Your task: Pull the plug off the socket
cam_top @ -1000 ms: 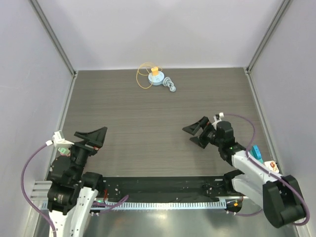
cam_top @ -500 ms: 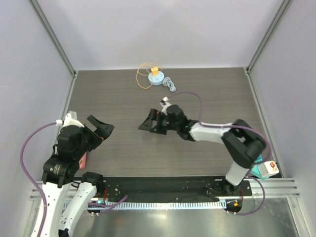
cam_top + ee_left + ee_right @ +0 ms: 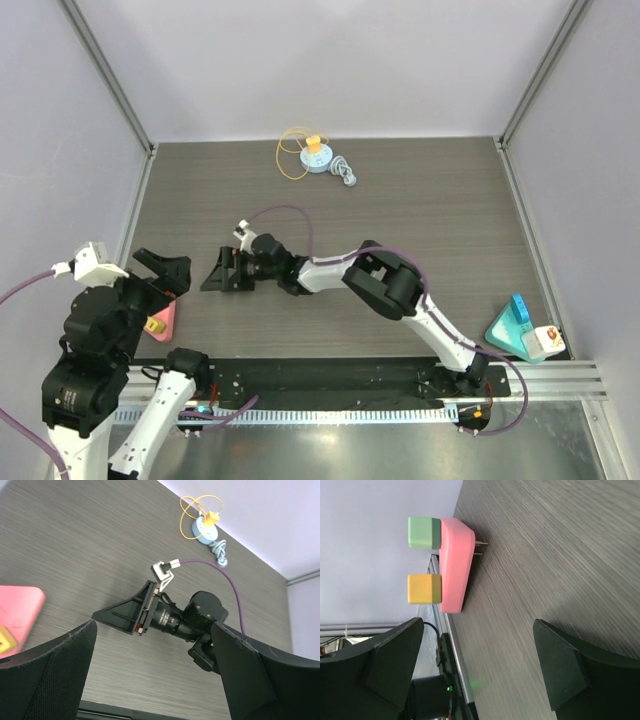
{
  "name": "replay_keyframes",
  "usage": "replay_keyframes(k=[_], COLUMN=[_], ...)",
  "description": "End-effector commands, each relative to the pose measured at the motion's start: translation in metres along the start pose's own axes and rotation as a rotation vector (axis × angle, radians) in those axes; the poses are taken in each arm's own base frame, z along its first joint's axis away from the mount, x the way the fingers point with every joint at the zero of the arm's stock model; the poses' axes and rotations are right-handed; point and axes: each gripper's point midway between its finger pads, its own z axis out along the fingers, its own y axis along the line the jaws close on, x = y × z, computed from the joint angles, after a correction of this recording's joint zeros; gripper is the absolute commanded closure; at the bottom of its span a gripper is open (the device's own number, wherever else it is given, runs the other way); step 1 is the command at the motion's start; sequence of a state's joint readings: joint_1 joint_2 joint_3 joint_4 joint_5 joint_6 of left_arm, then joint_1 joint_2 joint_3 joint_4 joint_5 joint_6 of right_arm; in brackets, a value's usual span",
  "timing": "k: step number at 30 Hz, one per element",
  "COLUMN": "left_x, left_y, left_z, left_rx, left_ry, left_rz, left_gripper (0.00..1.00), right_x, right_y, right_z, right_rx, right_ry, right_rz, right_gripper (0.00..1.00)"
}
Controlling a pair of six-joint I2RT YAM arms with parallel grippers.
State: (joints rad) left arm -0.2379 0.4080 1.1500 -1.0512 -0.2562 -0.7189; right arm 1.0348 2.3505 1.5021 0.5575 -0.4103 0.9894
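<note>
The yellow cube-shaped plug [image 3: 424, 588] sits in the pink socket block [image 3: 455, 565], side by side with a green cube-shaped plug [image 3: 423, 532]. Both are seated on the same face of the block. From the opposite face I see two thin metal pins that stick out toward the dark grey wood-grain counter [image 3: 420, 220]. In the top view this block lies at about 8 o'clock on the counter, close to the near edge and just beside the left arm.

The right arm is stretched low across the counter toward 9 o'clock. The right pincer [image 3: 218, 275] is spread wide and holds nothing. Its wrist camera looks straight at the block, which is between the two fingers in the view but well apart from them.

The left pincer [image 3: 150, 670] hangs above the counter, also wide and with nothing in it. In its own camera the pink block is blurred, at the left edge beside one finger and not touching it.

At 12 o'clock, near the back wall, a light blue round base [image 3: 316, 163] carries a small yellow piece, with a yellow wire loop [image 3: 290, 150] and a grey cable bundle [image 3: 345, 172] beside it. At 4 o'clock stands a teal wedge-shaped block [image 3: 510, 325].
</note>
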Motion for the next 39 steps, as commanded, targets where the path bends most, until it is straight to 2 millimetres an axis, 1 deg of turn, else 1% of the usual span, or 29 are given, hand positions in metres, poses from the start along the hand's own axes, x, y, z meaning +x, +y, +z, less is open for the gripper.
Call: replay_keyframes(k=[1, 2, 3, 4, 5, 6, 7, 9, 11, 13, 15, 16, 17, 18, 19, 20, 21, 23, 25, 28, 32, 34, 36, 39], left_x=[-0.01, -0.01, -0.01, -0.01, -0.011, -0.011, -0.012, -0.015, -0.02, -0.021, -0.022, -0.022, -0.022, -0.023, -0.023, -0.022, -0.021, -0.02, -0.019, -0.017, -0.012, -0.009, -0.008, -0.003], left_y=[0.014, 0.014, 0.014, 0.013, 0.013, 0.012, 0.012, 0.014, 0.017, 0.018, 0.017, 0.016, 0.013, 0.011, 0.011, 0.012, 0.012, 0.012, 0.012, 0.009, 0.012, 0.014, 0.015, 0.016], left_z=[-0.004, -0.003, -0.002, -0.003, -0.003, -0.003, -0.004, -0.008, -0.01, -0.012, -0.015, -0.015, -0.015, -0.017, -0.017, -0.018, -0.017, -0.017, -0.018, -0.017, -0.017, -0.016, -0.016, -0.013], left_rx=[-0.056, -0.058, -0.053, -0.047, -0.041, -0.037, -0.033, -0.034, -0.043, -0.039, -0.022, -0.013, 0.001, 0.015, 0.016, 0.02, 0.019, 0.024, 0.035, 0.048, 0.045, 0.038, 0.037, 0.032], left_ry=[-0.042, -0.043, -0.043, -0.046, -0.046, -0.049, -0.054, -0.067, -0.084, -0.086, -0.096, -0.096, -0.096, -0.097, -0.096, -0.096, -0.093, -0.092, -0.089, -0.078, -0.066, -0.06, -0.062, -0.047], left_rz=[0.087, 0.095, 0.101, 0.11, 0.114, 0.118, 0.125, 0.136, 0.149, 0.16, 0.161, 0.163, 0.162, 0.163, 0.165, 0.165, 0.168, 0.169, 0.166, 0.164, 0.164, 0.158, 0.152, 0.154], left_gripper=[0.04, 0.04, 0.04, 0.03, 0.03, 0.03, 0.03, 0.03, 0.03, 0.03, 0.03, 0.03, 0.03, 0.03, 0.03, 0.03, 0.03, 0.04, 0.04, 0.05, 0.05, 0.05, 0.06, 0.06], right_x=[-0.015, -0.012, -0.006, 0.004, 0.0, 0.0, 0.007, 0.011, 0.017, 0.02, 0.025, 0.023, 0.024, 0.029, 0.027, 0.027, 0.029, 0.028, 0.029, 0.028, 0.026, 0.027, 0.024, 0.02], right_y=[0.044, 0.041, 0.043, 0.027, 0.039, 0.04, 0.037, 0.032, 0.027, 0.024, 0.023, 0.028, 0.028, 0.021, 0.025, 0.024, 0.019, 0.02, 0.019, 0.022, 0.027, 0.029, 0.035, 0.04], right_z=[0.029, 0.037, 0.045, 0.055, 0.062, 0.066, 0.076, 0.085, 0.095, 0.101, 0.109, 0.112, 0.113, 0.117, 0.118, 0.119, 0.121, 0.122, 0.122, 0.123, 0.122, 0.122, 0.121, 0.121], right_rx=[-0.121, -0.111, -0.107, -0.075, -0.096, -0.093, -0.083, -0.069, -0.061, -0.055, -0.061, -0.066, -0.066, -0.058, -0.065, -0.063, -0.055, -0.059, -0.066, -0.078, -0.101, -0.118, -0.141, -0.16], right_ry=[-0.064, -0.062, -0.062, -0.043, -0.056, -0.058, -0.051, -0.043, -0.026, -0.015, -0.01, -0.011, -0.008, 0.002, 0.0, -0.002, 0.0, -0.002, -0.002, -0.006, -0.009, -0.007, -0.014, -0.025], right_rz=[-0.027, -0.025, -0.023, -0.012, -0.023, -0.025, -0.024, -0.022, -0.017, -0.003, -0.001, -0.003, -0.002, 0.0, -0.003, -0.001, 0.003, 0.008, 0.008, 0.023, 0.032, 0.037, 0.048, 0.071], right_gripper=[0.04, 0.04, 0.04, 0.04, 0.05, 0.06, 0.08, 0.1, 0.15, 0.2, 0.2, 0.21, 0.21, 0.21, 0.22, 0.23, 0.24, 0.27, 0.34, 0.39, 0.42, 0.42, 0.45, 0.45])
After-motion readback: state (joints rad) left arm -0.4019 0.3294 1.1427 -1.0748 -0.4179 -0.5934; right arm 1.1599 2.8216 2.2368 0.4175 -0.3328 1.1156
